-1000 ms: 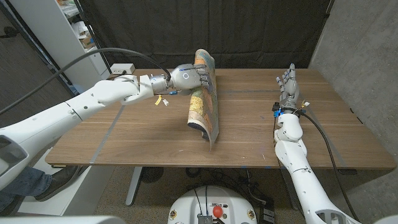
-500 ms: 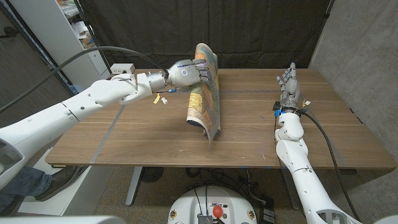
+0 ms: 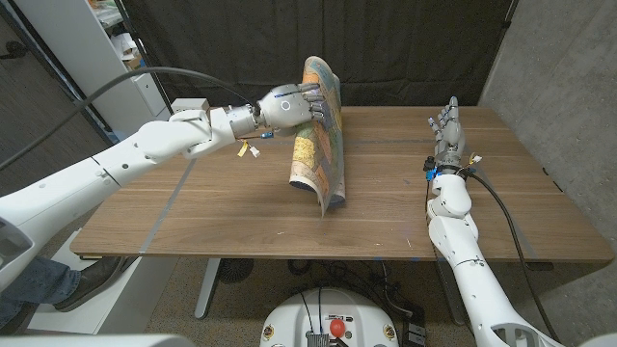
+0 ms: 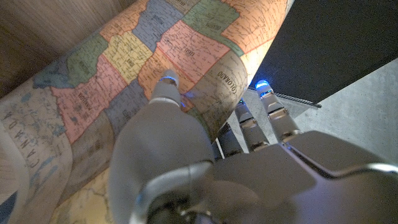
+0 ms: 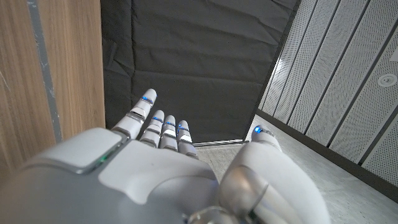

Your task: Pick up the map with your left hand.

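My left hand [image 3: 289, 107] has the map [image 3: 319, 145] clamped near its upper fold: in the left wrist view the thumb [image 4: 165, 93] presses on the printed face while the other fingers [image 4: 273, 115] wrap around the far side of the sheet. I read that as a firm grasp, with paper on both sides of the fold. The map hangs from the fingers with its long axis running steeply down and a little toward me; its lower edge curls just above the table [image 3: 222, 217]. Whether that edge is touching the wood or barely free of it, I cannot tell from the head view.

So the relation that matters is simple: the sheet reaches both above and below my grip, and the lift goes straight up, away from the table. I judge the pickup nearly done; what remains is clearing the bottom curl.

Farther out, my right hand [image 3: 444, 126] stands well apart on the far side of the table, fingers spread and pointing level toward the back curtain, holding nothing. A small box [image 3: 193, 105] sits near the table's back corner behind my left forearm. Nothing stands in the way above the map. The risk I see is the limp paper swinging or sliding through the fold.
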